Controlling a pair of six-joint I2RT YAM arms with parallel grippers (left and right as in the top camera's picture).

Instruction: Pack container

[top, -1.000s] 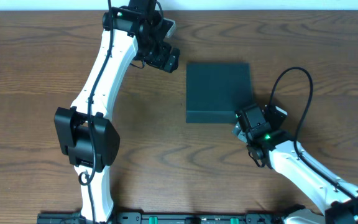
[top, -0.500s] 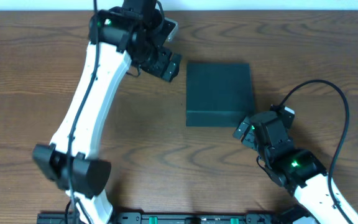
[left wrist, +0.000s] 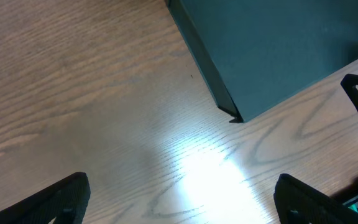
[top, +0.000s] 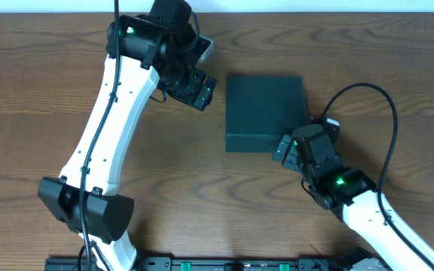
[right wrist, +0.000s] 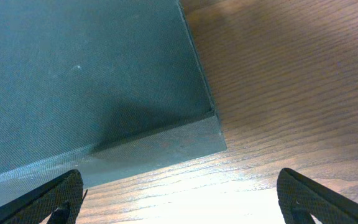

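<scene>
The container lies on the desk, a little right of the middle. It is a dark green-black box with a matte surface, low and flat, and its lid is closed flat on top. From overhead the shape is almost square, so neither axis is clearly the longer one. Its sides run parallel to the edges of the desk, and one low wall faces the near edge, where the arms are mounted. In the right wrist view the top of the container has a fine woven grain, its edges are sharp and straight, and the wall below looks a little lighter and grey-green. In the left wrist view the container fills the upper right part, with one pointed corner turned towards the camera. On which side the lid is hinged I cannot tell.

The desk has a brown wood pattern with long wavy grain lines, and it shines under the lights of the wrist cameras.

The left tool is black and hangs near the far left corner of the container, apart from it. Its fingers are spread wide and hold nothing.

The right tool is just beside the near right corner of the container. Whether it touches the box I cannot tell. Its fingers are also spread wide, with nothing between them but desk and the box corner further ahead.
</scene>
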